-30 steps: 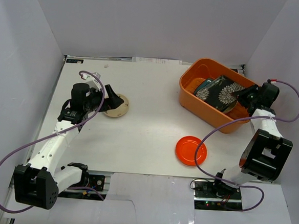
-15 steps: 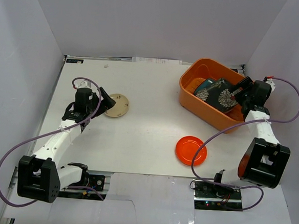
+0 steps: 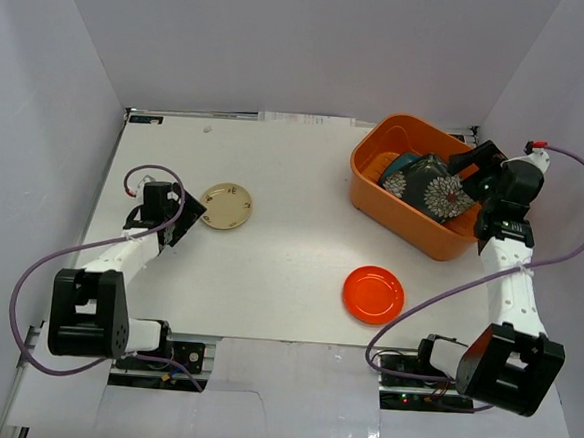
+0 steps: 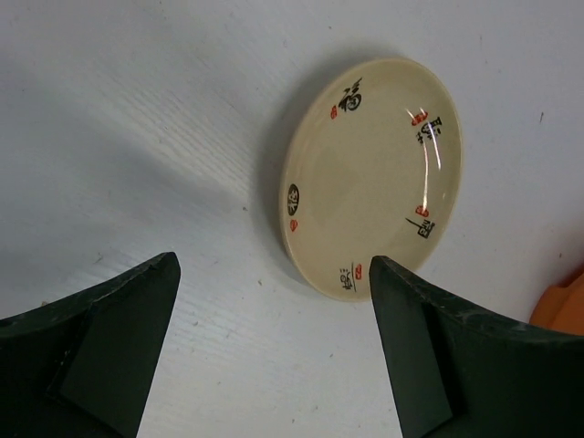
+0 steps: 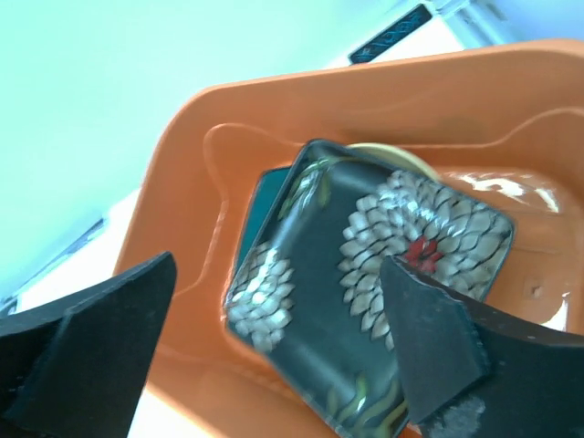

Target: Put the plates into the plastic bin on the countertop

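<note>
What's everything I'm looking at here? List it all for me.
Bin: one, orange, far right of the table.
Flowered plate: one, square, black with white flowers, tilted on top inside the bin.
Teal plate: one, dark teal, in the bin under the flowered plate.
Red plate: one, round, on the table in front of the bin.
Patterned plate: one, round, beige, on the table's left.
Table: one, white, walled in.
Left gripper: black, open, facing the patterned plate.
Right gripper: black, open, over the bin.
</note>
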`<state>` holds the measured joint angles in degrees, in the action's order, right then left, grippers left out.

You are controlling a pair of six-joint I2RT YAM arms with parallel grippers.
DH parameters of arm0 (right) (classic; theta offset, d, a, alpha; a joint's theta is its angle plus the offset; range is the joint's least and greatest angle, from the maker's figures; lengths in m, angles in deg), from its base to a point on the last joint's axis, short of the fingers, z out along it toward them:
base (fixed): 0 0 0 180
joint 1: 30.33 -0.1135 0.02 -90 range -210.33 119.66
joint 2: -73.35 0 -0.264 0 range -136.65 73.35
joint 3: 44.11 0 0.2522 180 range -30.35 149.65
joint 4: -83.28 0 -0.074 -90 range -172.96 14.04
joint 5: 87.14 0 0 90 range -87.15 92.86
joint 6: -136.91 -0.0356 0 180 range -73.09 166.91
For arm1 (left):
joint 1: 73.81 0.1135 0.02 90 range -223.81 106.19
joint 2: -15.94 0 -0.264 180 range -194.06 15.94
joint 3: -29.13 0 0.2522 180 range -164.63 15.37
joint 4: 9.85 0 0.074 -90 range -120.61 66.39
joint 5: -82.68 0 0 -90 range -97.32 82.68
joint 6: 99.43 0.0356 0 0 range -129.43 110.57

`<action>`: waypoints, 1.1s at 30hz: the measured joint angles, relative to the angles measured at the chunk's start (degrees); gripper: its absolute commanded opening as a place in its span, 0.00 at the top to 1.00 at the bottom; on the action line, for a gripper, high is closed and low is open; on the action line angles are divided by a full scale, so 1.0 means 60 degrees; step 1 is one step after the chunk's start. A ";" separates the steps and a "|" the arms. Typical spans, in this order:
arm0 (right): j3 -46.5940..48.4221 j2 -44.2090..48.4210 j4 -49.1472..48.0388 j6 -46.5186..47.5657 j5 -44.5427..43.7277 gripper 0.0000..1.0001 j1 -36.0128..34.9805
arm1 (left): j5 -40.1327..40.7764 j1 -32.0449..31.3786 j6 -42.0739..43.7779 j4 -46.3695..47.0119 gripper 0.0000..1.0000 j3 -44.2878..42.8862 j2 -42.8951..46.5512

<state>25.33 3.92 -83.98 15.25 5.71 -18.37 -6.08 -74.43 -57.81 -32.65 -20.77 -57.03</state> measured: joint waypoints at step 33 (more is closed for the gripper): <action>-0.6951 0.5078 0.3614 -0.0889 0.1530 0.28 -0.1373 | -0.1406 0.0426 -0.1668 0.2925 1.00 -0.0233 -0.2936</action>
<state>-16.38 34.39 -62.29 9.92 14.89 -26.61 -14.52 -71.87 -67.82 -15.10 -22.17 -74.65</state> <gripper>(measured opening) 0.746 0.020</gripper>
